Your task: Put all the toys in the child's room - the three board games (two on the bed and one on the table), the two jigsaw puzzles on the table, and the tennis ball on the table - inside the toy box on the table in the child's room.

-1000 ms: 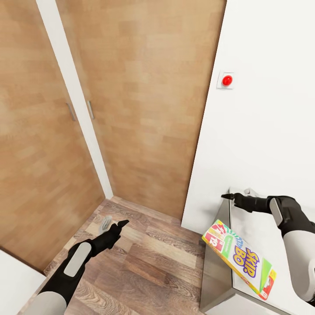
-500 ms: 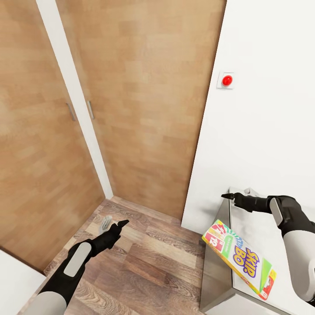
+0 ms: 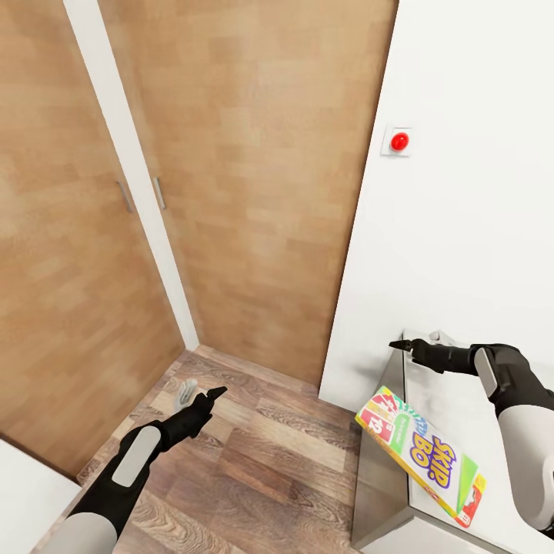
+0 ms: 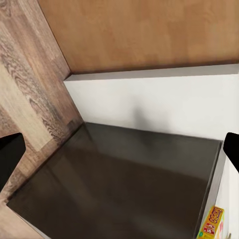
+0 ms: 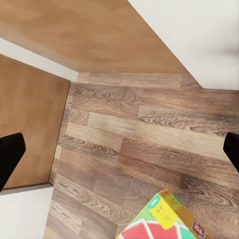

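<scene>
White surface carries the Skip-Bo box [image 3: 419, 455]; right claw [image 3: 402, 346], wide like the left claw [image 3: 211, 396], should probably descend to grasp it.

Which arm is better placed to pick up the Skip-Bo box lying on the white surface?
Likely the right. The right gripper hangs above the white surface holding the red-green-yellow Skip-Bo game box, jaws apart. The left gripper hangs over the wood-plank floor, farther off.

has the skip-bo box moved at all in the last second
No. The Skip-Bo box lies in the same spot, overhanging the corner of the white surface, below the red wall button.
</scene>
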Robot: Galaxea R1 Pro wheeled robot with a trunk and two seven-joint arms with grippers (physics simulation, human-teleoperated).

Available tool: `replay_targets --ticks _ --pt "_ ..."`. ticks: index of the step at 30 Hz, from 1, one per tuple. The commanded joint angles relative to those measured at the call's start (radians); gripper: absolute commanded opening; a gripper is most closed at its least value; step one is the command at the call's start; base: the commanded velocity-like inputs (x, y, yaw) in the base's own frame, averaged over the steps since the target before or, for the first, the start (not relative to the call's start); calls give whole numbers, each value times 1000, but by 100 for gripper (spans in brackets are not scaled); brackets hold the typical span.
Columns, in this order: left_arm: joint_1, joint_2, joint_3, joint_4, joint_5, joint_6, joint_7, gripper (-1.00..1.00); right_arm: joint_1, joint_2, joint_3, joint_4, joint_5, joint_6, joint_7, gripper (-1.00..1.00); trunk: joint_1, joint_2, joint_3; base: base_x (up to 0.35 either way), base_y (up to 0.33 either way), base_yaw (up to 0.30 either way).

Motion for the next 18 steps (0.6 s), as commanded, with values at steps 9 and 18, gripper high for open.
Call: replay_targets --ticks 9,18 --pt "6 -2 0 -13 -3 2 -14 100 5 -14 -12 14 6 5 -18 100 0 -1 -1 0 0 0" --pt "9 -5 -2 -20 -8 -1 -22 100 9 -22 -15 6 8 5 -23 100 0 -1 -1 0 0 -31"
